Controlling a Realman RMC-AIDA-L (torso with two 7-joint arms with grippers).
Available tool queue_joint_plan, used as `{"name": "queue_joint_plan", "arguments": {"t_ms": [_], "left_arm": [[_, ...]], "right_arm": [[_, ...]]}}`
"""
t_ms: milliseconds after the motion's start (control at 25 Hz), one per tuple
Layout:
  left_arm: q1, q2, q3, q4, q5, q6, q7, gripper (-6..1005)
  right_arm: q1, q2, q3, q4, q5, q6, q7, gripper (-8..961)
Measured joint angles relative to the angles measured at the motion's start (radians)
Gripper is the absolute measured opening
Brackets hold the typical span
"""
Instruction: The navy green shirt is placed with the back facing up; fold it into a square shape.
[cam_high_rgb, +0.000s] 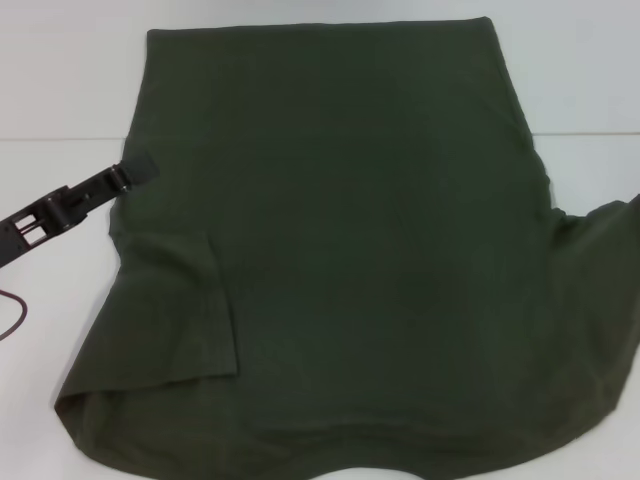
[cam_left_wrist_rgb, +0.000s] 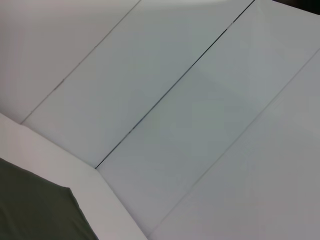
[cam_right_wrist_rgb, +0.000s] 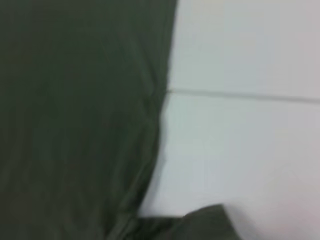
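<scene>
Your left hand sits at 9 o'clock, fingers open, above the navy green shirt edge on the white desk. Right hand out of view.

The large dark olive-green knit short-sleeved shirt is spread flat on the white table, filling most of the head view, with its straight hem at the far side. One sleeve is folded in over the body at the near left, and the other is spread out to the right. The left gripper is set at the shirt's left edge, above it.
</scene>
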Motion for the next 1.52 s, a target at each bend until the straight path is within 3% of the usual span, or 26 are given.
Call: {"name": "queue_joint_plan", "arguments": {"t_ms": [320,520,1000,1320,1520], "left_arm": [[-0.002,0.004,-0.019,-0.002,-0.007,0.001,0.000,960],[-0.011,0.007,-0.020,-0.011,-0.007,-0.004,0.000,960],[-0.011,0.008,-0.040,-0.019,-0.009,-0.008,0.000,960],[-0.007,0.014,-0.066,-0.042,-0.013,-0.014,0.007,959],[-0.010,0.015,-0.070,-0.042,-0.014,-0.017,0.008,959]], "right_arm": [[0.004,0.007,-0.004,-0.099,-0.003,-0.265,0.035,18],[0.015,0.020,-0.004,-0.137,0.011,-0.316,0.040,19],[0.161,0.079,-0.079,-0.065,0.005,-0.309,0.048,20],[0.201,0.104,-0.129,0.016,0.006,-0.266,0.067,20],[0.206,0.103,-0.127,0.050,0.026,-0.249,0.059,21]]}}
